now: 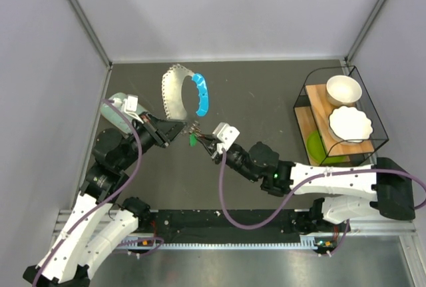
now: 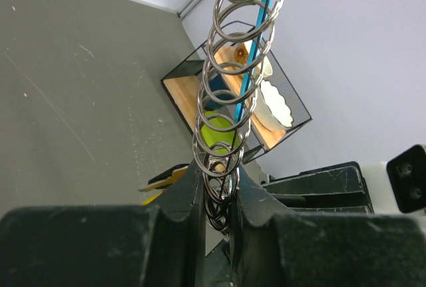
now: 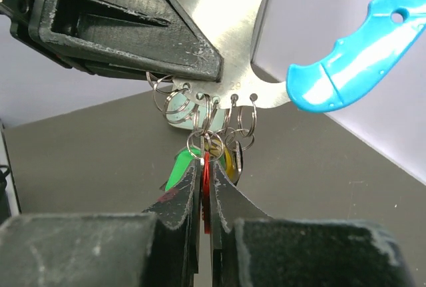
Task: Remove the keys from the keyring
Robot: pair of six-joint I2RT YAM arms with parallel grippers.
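Note:
The keyring is held up above the table: a pale fan-shaped plate with a scalloped edge, joined to a bright blue loop. My left gripper is shut on the plate's lower edge. In the left wrist view the plate is edge-on, with a row of split rings rising from between my jaws. The keys hang below the plate. My right gripper is shut on the red key. A green key and a yellow key hang beside it.
A black wire rack at the right holds a white bowl, a scalloped white dish and a green plate. A mint-green box lies behind my left gripper. Grey walls stand on the left, back and right.

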